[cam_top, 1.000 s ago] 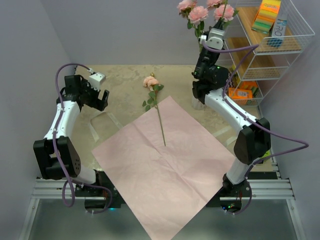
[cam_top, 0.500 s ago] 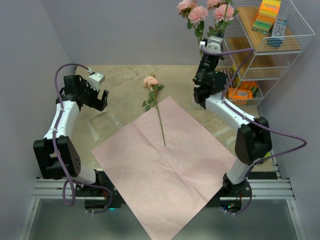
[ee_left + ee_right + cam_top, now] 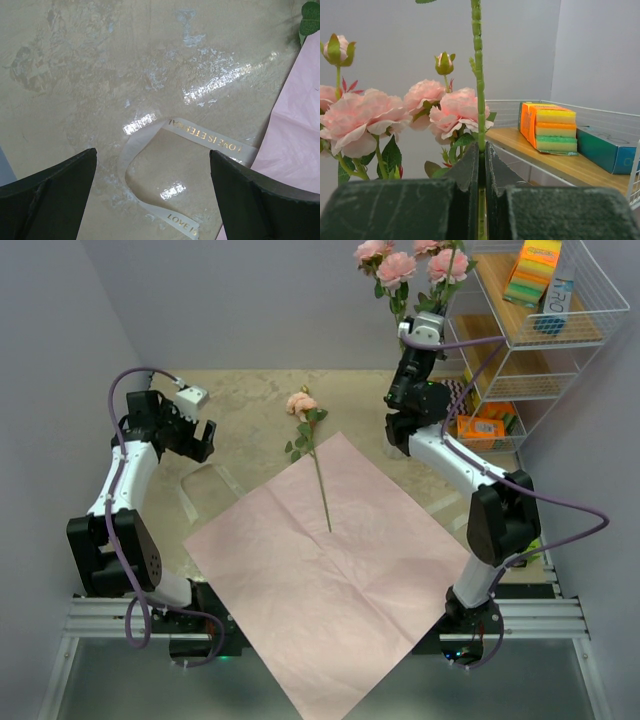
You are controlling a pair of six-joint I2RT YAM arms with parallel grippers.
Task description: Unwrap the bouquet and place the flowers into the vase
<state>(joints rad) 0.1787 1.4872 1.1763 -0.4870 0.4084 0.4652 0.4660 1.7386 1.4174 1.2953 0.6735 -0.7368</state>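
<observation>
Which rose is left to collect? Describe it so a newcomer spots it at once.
Find the big pink paper sheet spread across the table. At its far corner lies one rose, stem on the paper, peach-pink bloom on bare tabletop. The other roses stand upright beside the wire rack; this one lies flat, alone.
</observation>
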